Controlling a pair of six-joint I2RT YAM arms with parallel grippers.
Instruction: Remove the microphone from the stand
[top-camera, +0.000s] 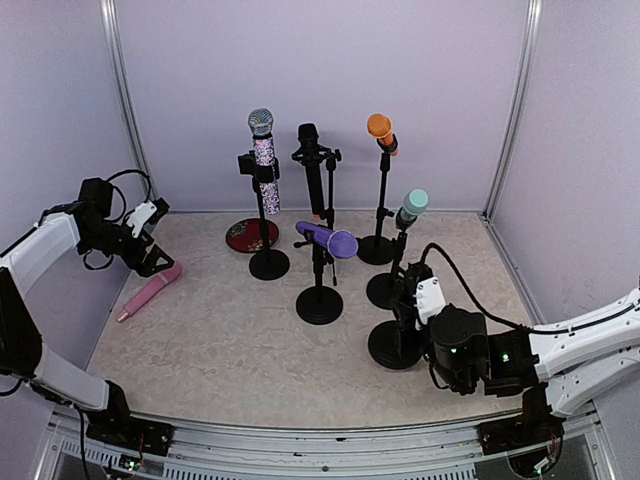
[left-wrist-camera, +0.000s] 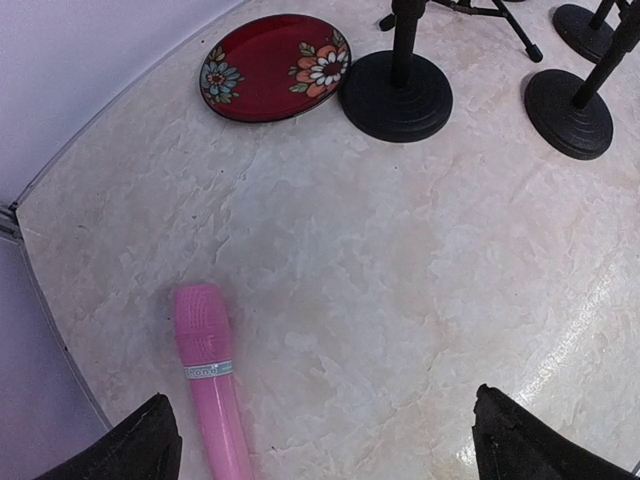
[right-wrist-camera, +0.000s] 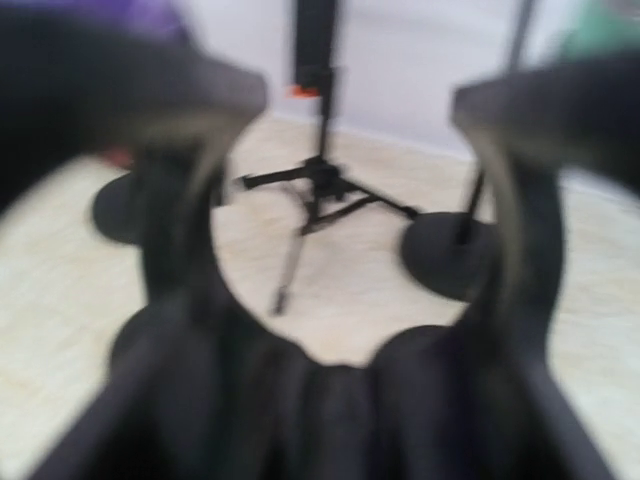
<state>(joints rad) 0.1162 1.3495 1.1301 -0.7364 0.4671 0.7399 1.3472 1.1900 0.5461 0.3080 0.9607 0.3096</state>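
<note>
Pink microphone, red floral plate, purple microphone, orange microphone, marbled beige table

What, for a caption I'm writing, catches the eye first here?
At centre, black stands hold a glittery silver microphone, an orange microphone, a mint-green microphone and a purple microphone. A pink microphone lies flat at the left, by the open left gripper. A red flowered plate sits farther back.

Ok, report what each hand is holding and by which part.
Left hand is open and holds nothing; the pink microphone lies on the table. Right hand holds the front stand by its black pole.
</note>
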